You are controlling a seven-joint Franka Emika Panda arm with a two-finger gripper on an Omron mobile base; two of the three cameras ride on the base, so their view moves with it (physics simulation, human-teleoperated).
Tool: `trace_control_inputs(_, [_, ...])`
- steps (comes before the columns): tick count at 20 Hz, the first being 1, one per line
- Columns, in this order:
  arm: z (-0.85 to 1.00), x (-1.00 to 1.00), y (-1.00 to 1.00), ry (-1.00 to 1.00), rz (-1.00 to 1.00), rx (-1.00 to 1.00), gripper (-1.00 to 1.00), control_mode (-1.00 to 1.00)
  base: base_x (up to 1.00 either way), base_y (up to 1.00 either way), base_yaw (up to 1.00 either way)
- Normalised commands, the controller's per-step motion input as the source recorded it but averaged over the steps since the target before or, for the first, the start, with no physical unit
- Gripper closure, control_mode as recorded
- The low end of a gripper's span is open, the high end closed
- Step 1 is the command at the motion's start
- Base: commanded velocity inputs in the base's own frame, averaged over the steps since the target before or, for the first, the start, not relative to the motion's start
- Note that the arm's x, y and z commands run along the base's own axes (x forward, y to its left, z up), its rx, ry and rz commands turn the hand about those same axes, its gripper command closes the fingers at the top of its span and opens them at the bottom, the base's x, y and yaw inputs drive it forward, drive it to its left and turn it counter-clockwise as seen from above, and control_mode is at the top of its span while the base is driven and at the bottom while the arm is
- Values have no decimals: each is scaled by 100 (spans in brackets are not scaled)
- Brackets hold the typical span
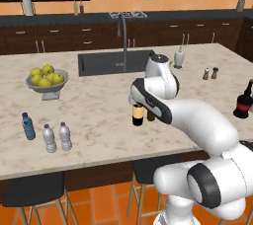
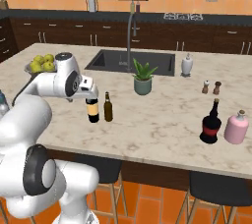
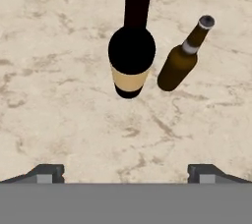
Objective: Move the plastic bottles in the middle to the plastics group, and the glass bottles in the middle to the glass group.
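Left base view: wine bottle [image 1: 138, 115] stands upright mid-desk [image 1: 99, 100], upper part hidden behind the arm's wrist; olive bottle [image 1: 151, 117] just beside it. Plastics group [image 1: 48, 133] sits far left near the front edge; red-banded bottle [image 1: 243, 101] at far right.

Right base view: gripper [image 2: 91, 90] sits off to the side of the wine bottle [image 2: 92, 110]; olive bottle [image 2: 108, 107] just right of it. Glass group [image 2: 211, 122] well apart to the right.

Hand view: fingers [image 3: 45, 173] spread wide, holding nothing. Wine bottle [image 3: 131, 43] lies ahead, roughly centred between them, long axis vertical. Judgement: move across to the wine bottle first.
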Motion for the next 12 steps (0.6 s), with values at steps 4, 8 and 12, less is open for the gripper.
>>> trace_control_inputs(4, [2, 44, -1, -4, 0, 3, -100, -100, 0, 0, 0])
trace_control_inputs(8, [26, 2, -8, -16, 0, 5, -100, -100, 0, 0, 0])
trace_control_inputs(12, [0, 29, 0, -1, 0, 0, -100, -100, 0, 0, 0])
